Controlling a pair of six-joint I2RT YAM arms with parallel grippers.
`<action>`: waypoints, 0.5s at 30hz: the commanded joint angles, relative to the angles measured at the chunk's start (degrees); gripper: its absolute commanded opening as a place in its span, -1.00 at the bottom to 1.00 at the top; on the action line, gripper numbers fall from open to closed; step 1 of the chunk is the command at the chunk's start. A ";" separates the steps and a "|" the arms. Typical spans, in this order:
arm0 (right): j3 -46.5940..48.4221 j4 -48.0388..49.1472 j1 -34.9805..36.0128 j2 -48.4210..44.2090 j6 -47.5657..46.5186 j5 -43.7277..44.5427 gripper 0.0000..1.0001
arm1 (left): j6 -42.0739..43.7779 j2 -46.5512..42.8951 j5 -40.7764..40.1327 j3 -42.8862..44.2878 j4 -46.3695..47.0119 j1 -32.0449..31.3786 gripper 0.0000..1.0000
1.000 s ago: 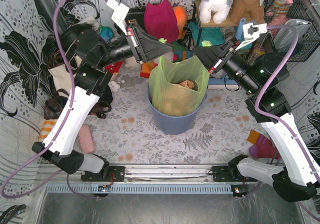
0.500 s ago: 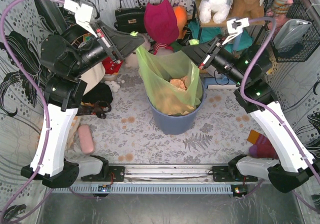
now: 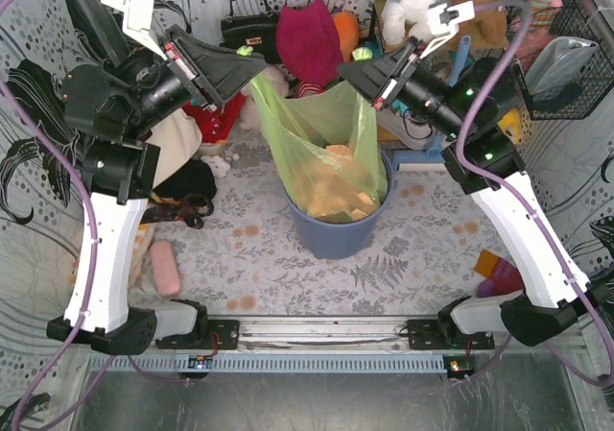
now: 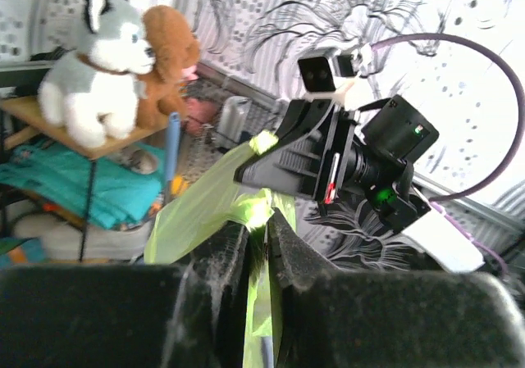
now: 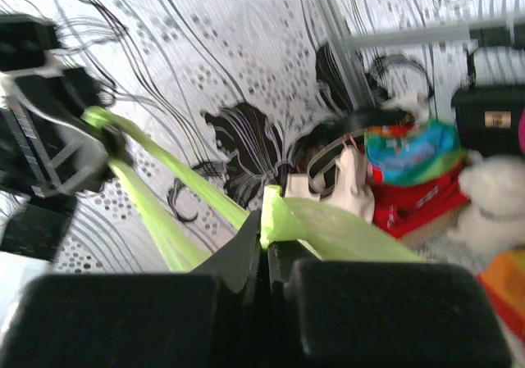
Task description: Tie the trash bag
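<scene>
Plastic pulled taut between two grips is what matters here. On the left, the left gripper [image 3: 251, 68] has its jaws pinched narrow on the left corner of the trash bag [image 3: 317, 148], and its wrist view shows a twist of green film clamped between them. In the middle, the bag's lower half sits inside the blue-grey bin [image 3: 331, 241], with crumpled brown paper [image 3: 338, 189] lying in the bag (nothing else shows through). On the right, the right gripper [image 3: 347, 74] is closed tight on the opposite corner, the film coming out from between its jaws. Both corners are held at about the same height above the bin. The mouth's long axis therefore runs left to right between the jaws, and each arm is equally near its own corner. Tying will likely need those two corners crossed over the middle.
</scene>
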 commanded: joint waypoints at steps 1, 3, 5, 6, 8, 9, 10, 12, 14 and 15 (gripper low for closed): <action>9.97 -0.30 0.12 0.91 -3.91 -0.02 -1.00 | -13.15 2.13 7.14 -2.17 20.28 0.47 -0.56; 12.61 -0.95 0.12 2.00 -4.29 -0.39 -1.00 | -16.97 3.38 8.50 -2.32 25.30 0.43 -0.55; 13.36 -0.41 0.12 2.38 -4.21 -0.66 -1.00 | -22.13 4.78 10.05 -2.72 31.34 0.34 -0.52; 13.37 0.12 0.13 2.41 -3.97 -0.68 -1.00 | -24.21 5.54 10.74 -2.79 33.63 0.33 -0.50; 13.80 0.89 0.12 2.62 -3.81 -0.77 -0.99 | -26.34 6.92 11.66 -2.80 35.90 -0.43 -0.47; 14.15 0.88 0.12 2.74 -3.88 -0.89 -0.92 | -26.24 7.33 11.76 -2.80 35.90 -0.94 -0.46; 14.24 0.80 0.13 2.84 -3.88 -1.08 -0.83 | -25.46 7.43 11.77 -2.80 35.10 -1.67 -0.44; 13.42 0.26 0.18 2.58 -4.00 -1.12 -0.62 | -22.58 7.49 11.49 -2.49 31.74 -2.81 -0.39; 11.51 -0.59 0.11 1.61 -4.14 -0.61 -0.28 | -19.09 6.78 10.95 -2.49 27.61 -3.20 -0.26; 10.45 -1.14 0.15 0.94 -4.17 -0.14 -0.17 | -17.25 6.22 10.37 -2.69 25.33 -3.17 -0.14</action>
